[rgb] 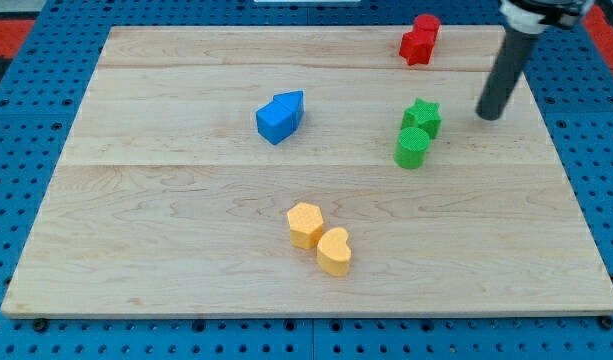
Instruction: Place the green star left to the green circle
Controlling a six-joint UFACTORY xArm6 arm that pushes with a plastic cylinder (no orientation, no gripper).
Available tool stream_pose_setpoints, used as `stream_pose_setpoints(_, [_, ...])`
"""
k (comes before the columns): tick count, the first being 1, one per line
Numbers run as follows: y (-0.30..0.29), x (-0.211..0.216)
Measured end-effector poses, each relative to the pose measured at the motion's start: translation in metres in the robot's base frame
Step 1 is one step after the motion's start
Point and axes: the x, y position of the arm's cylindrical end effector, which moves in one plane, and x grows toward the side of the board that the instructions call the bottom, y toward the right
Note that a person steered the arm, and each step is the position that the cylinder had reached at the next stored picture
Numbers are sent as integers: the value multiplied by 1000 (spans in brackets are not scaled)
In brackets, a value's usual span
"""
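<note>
The green star (423,116) lies on the wooden board (166,200) at the view's upper right. The green circle (412,148) sits just below it, touching or nearly touching it. My tip (489,114) is to the right of the green star, about a block's width away, at roughly the star's height in the view. The dark rod rises from it toward the view's top right corner.
Two blue blocks (280,115) sit together left of centre near the top. Two red blocks (419,39) lie at the top edge, above the star. A yellow hexagon (305,224) and a yellow heart (334,250) lie near the bottom centre.
</note>
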Motion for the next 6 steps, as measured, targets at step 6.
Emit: stream_pose_setpoints(6, [-121, 30])
